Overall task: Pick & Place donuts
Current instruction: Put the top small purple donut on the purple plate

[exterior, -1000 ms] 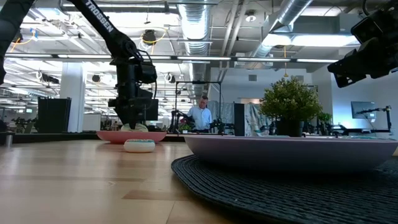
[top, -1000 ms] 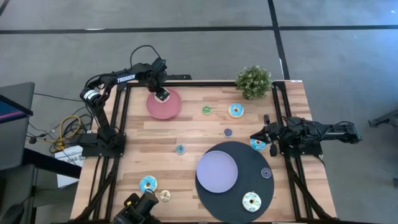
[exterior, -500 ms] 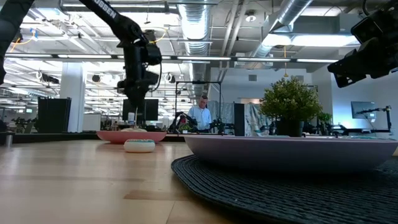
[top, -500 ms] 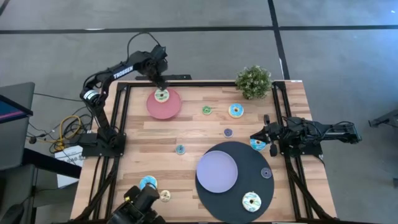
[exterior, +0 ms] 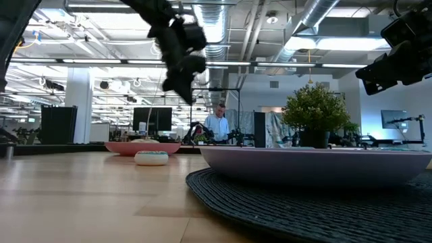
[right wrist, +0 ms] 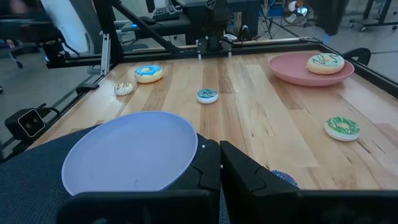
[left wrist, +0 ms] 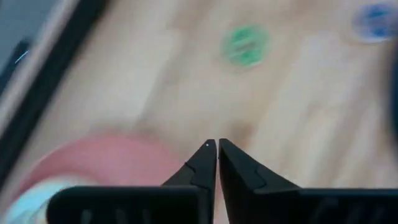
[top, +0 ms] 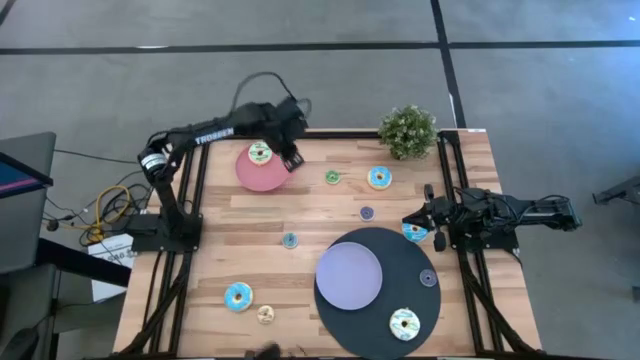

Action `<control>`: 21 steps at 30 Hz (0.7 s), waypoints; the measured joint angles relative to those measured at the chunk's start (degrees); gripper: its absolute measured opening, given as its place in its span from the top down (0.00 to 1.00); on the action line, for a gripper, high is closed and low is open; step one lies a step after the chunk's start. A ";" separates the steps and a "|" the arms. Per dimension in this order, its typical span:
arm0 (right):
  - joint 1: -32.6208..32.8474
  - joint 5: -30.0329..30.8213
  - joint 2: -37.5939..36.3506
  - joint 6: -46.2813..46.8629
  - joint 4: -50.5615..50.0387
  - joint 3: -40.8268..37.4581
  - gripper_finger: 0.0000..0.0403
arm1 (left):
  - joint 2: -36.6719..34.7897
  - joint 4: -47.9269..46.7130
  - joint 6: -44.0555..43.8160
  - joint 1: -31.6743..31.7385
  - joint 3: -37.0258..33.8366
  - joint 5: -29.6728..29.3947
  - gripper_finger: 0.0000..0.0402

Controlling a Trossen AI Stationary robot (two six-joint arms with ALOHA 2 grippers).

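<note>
A cream-white donut lies on the pink plate at the far left. My left gripper hangs shut and empty above that plate's right edge, high over the table in the low view. Loose donuts rest flat on the wood: green, light blue, purple, teal, light blue and tan. A white donut and a tiny purple one lie on the black mat. My right gripper waits shut at the right edge, beside a blue donut.
A lavender plate sits on the black mat at the near right. A potted plant stands at the far right corner. Black frame rails run along the table's left and right edges. A person shows in the room beyond the table.
My left gripper has risen from the pink plate and swung toward the table's right edge, tipping as it went. The cream-white donut has stayed lying on the pink plate, uncovered now.
</note>
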 joint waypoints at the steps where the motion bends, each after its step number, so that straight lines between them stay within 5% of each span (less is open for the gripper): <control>1: 0.02 0.00 0.02 0.00 0.00 0.00 1.00 | 0.00 1.68 -0.35 -2.41 -0.01 0.70 0.98; 11: 0.00 0.01 0.01 -0.02 0.00 0.00 1.00 | 0.00 24.06 11.63 -21.19 -0.02 -1.31 0.99; 21: 0.02 0.01 0.00 0.00 0.37 0.00 1.00 | 0.00 30.51 4.79 -29.45 -0.64 -7.71 1.00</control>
